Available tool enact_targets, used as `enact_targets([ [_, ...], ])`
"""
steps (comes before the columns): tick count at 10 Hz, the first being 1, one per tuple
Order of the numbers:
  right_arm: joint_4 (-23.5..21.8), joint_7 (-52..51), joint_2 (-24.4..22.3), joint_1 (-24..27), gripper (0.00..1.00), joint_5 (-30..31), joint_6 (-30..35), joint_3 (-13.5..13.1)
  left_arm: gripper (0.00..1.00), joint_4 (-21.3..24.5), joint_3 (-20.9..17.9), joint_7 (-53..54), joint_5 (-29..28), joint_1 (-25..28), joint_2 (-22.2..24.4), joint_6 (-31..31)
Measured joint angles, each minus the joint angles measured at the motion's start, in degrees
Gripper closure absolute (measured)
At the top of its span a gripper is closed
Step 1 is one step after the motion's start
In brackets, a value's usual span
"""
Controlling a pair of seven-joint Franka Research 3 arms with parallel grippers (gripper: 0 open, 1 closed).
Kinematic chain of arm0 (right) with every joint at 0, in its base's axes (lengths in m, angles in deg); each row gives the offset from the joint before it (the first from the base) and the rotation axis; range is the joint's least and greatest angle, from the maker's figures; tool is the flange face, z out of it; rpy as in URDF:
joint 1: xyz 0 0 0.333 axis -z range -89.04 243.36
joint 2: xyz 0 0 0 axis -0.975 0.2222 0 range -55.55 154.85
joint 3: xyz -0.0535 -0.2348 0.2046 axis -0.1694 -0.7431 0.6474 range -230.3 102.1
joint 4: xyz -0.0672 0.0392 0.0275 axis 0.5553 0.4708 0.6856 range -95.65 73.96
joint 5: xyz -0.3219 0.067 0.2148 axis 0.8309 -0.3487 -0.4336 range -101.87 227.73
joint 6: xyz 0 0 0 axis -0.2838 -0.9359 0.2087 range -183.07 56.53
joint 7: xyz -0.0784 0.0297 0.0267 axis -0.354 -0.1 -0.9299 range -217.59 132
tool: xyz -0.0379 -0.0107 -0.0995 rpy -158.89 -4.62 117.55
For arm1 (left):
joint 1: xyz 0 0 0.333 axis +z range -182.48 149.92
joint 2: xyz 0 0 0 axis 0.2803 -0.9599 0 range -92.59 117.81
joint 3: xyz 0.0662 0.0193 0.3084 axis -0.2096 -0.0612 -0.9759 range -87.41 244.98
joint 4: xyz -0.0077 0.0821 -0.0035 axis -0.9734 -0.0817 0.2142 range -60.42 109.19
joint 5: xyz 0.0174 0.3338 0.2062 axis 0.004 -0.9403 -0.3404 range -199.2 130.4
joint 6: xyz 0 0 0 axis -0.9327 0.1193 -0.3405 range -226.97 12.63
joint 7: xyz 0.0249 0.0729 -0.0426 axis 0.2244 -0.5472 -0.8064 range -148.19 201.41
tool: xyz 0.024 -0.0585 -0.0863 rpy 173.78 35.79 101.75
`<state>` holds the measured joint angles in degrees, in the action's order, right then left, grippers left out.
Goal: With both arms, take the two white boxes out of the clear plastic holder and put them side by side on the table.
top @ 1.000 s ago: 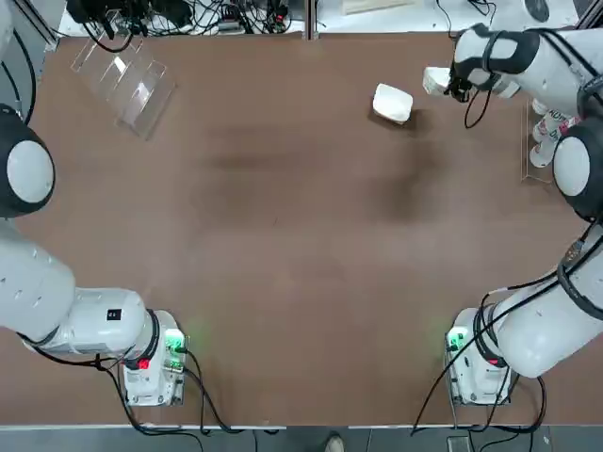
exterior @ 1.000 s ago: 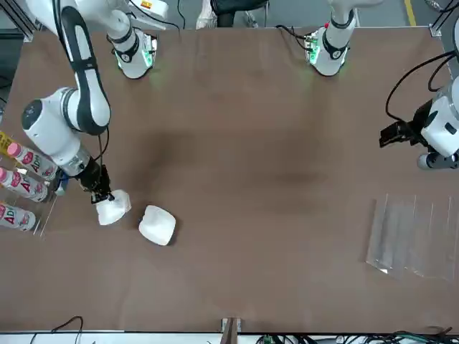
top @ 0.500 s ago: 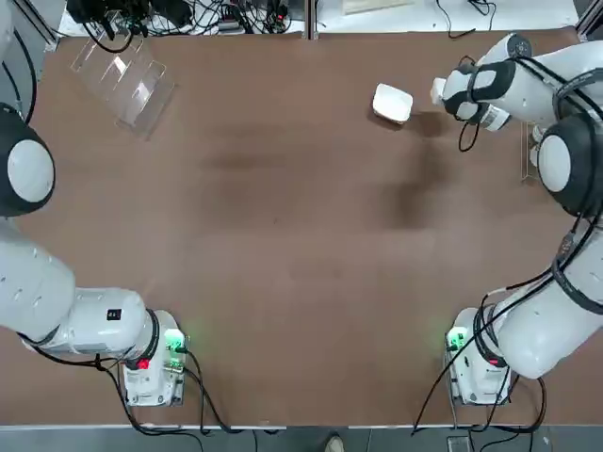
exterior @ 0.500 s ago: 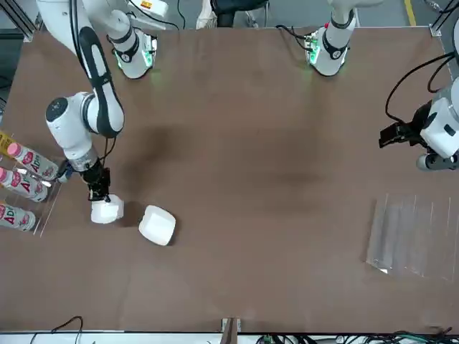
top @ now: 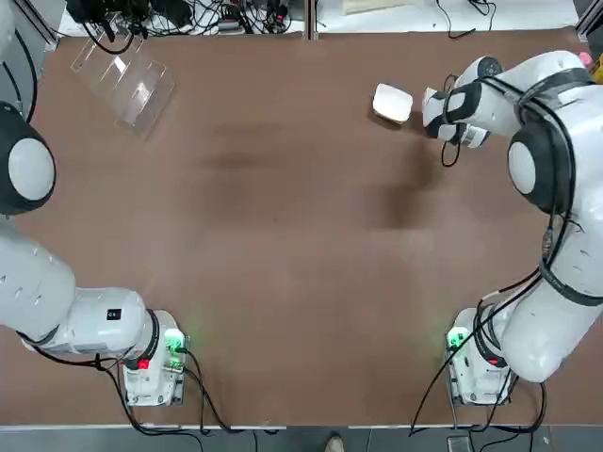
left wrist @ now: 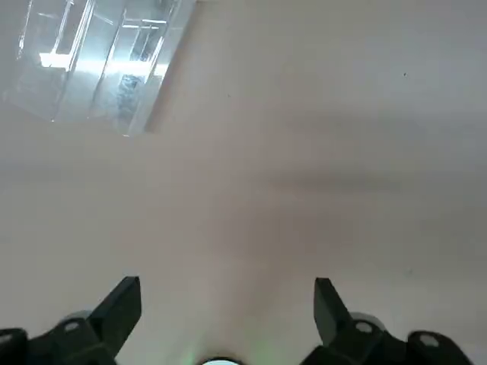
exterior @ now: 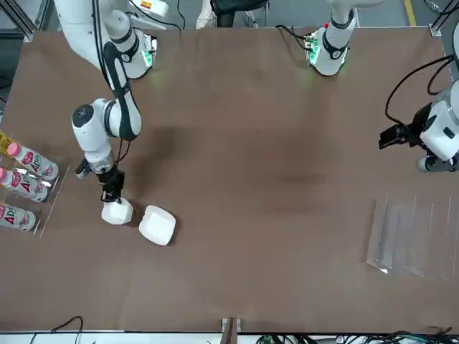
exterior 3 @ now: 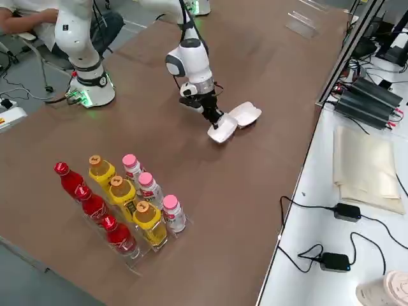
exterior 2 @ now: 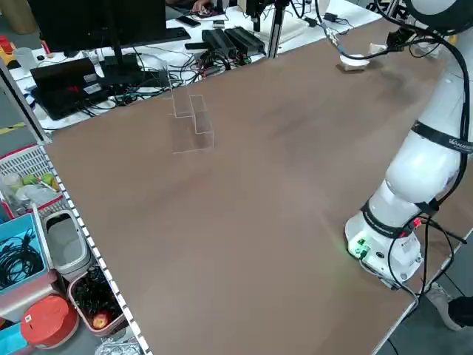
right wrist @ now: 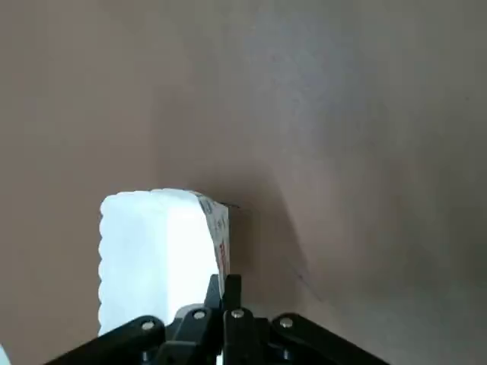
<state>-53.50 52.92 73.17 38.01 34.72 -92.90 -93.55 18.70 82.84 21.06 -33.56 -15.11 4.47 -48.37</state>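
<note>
In the front view, our right gripper (exterior: 113, 196), at the left of the frame, is clamped on one white box (exterior: 117, 211); the other white box (exterior: 158, 225) sits just right of it. Our left gripper (exterior: 399, 134), wide open and holding nothing, hovers upper right, above the clear plastic holder (exterior: 412, 236) in the frame.

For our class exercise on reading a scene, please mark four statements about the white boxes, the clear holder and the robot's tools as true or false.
1. One white rounded box lies on the brown tabletop. True.
2. The left arm's tool grips a white box. False: the left tool is open and holds nothing.
3. The right arm's tool is shut on the other white box. True.
4. The clear plastic holder contains both boxes. False: neither is inside.
</note>
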Motion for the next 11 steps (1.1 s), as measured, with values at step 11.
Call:
enact_targets([
  [11, 0.1, 5.1, 1.6, -2.5, 0.86, 0.0, -1.5, 0.0, 0.00, 0.0, 0.0, 0.0, 0.0, 0.3, -0.2, 0.0],
])
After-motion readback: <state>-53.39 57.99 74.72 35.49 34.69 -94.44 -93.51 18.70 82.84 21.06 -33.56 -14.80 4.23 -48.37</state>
